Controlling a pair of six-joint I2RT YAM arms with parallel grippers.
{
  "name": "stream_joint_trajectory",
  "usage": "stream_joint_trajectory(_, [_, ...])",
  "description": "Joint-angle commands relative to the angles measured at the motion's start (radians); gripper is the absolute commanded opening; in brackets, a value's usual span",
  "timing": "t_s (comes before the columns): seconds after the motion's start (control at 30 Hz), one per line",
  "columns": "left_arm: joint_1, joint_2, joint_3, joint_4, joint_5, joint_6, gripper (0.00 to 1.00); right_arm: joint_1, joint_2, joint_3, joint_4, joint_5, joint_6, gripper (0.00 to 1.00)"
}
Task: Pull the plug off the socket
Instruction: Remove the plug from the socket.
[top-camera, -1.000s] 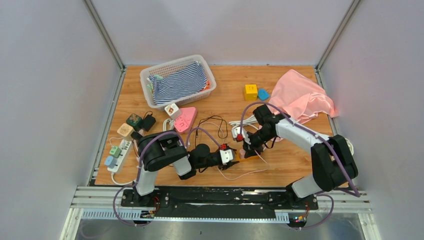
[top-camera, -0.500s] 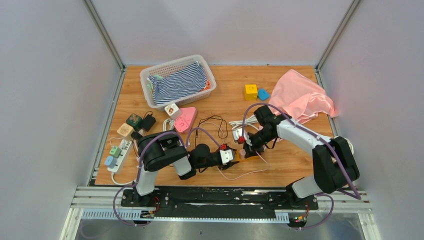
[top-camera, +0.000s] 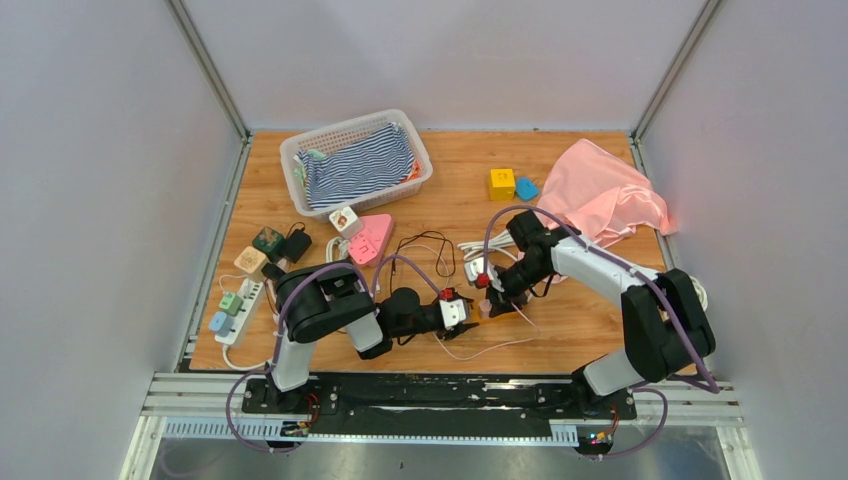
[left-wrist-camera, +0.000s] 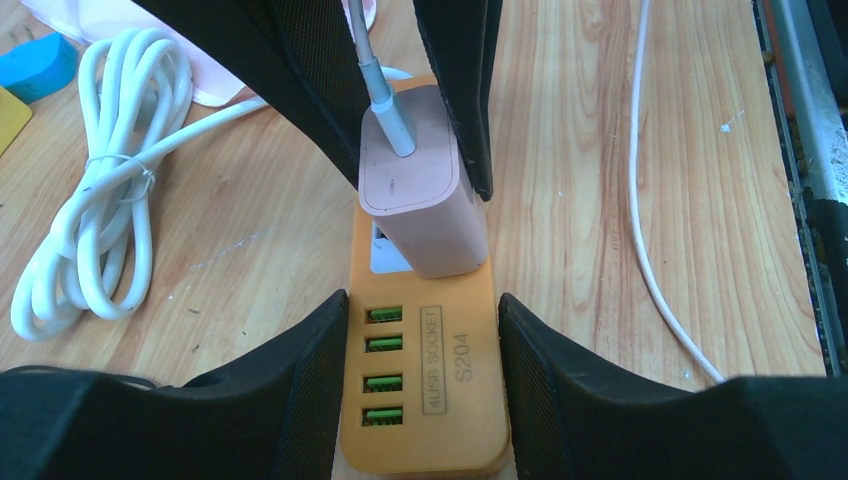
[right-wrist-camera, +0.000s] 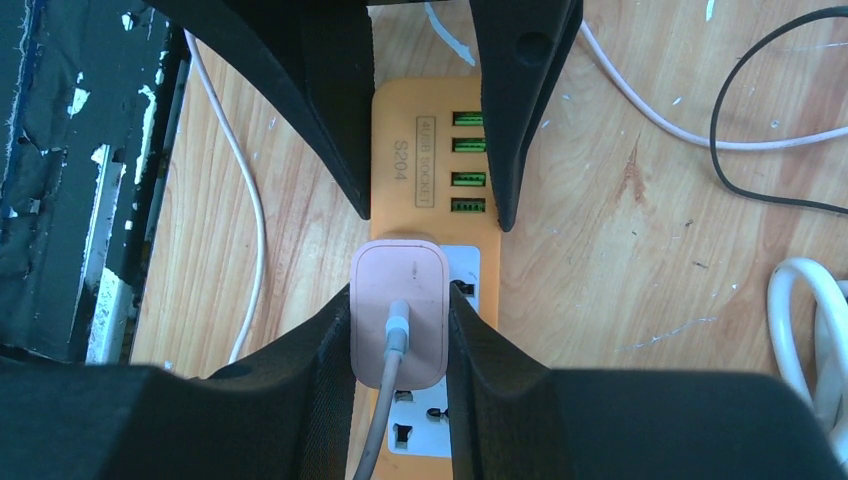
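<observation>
An orange socket strip (left-wrist-camera: 455, 380) with green USB ports lies on the wooden table. A pink plug (left-wrist-camera: 415, 190) with a grey cable stands in its white socket face. My left gripper (left-wrist-camera: 425, 350) is shut on the strip's USB end, a finger pressed to each long side. My right gripper (right-wrist-camera: 400, 330) is shut on the pink plug (right-wrist-camera: 398, 290), pads on both its sides. The strip also shows in the right wrist view (right-wrist-camera: 410, 150). In the top view the two grippers, left (top-camera: 462, 312) and right (top-camera: 492, 295), meet at the table's near middle. The plug looks seated.
A coiled white cable (left-wrist-camera: 90, 200) and a thin white cable (left-wrist-camera: 650, 220) lie beside the strip, and a black cable (right-wrist-camera: 760, 150) beyond it. A basket (top-camera: 300, 150) with striped cloth, a pink cloth (top-camera: 610, 195), a yellow cube (top-camera: 501, 183) and a white power strip (top-camera: 235, 305) lie around.
My right wrist has shifted slightly over the plug. About the same amount of the orange strip shows in the top view. The left arm has not moved.
</observation>
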Motion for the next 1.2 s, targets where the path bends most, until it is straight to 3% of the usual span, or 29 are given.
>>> stream_joint_trajectory(0.0, [-0.012,0.004,-0.002,-0.044,0.030,0.019,0.16,0.008,0.018,0.037,-0.062,-0.041,-0.007,0.00])
stream_joint_trajectory(0.23, [-0.013,0.004,-0.002,-0.045,0.032,0.020,0.16,0.008,-0.004,0.031,-0.126,-0.097,-0.100,0.00])
stream_joint_trajectory(0.4, [-0.012,0.004,-0.002,-0.045,0.030,0.020,0.16,0.008,0.016,0.051,-0.097,-0.062,-0.024,0.00])
stream_joint_trajectory(0.53, [-0.013,0.003,-0.002,-0.045,0.030,0.020,0.16,0.007,0.007,0.060,-0.168,-0.117,-0.097,0.00])
stream_joint_trajectory(1.17, [-0.012,0.003,-0.002,-0.046,0.030,0.018,0.18,-0.014,0.001,0.111,-0.220,-0.112,-0.070,0.00])
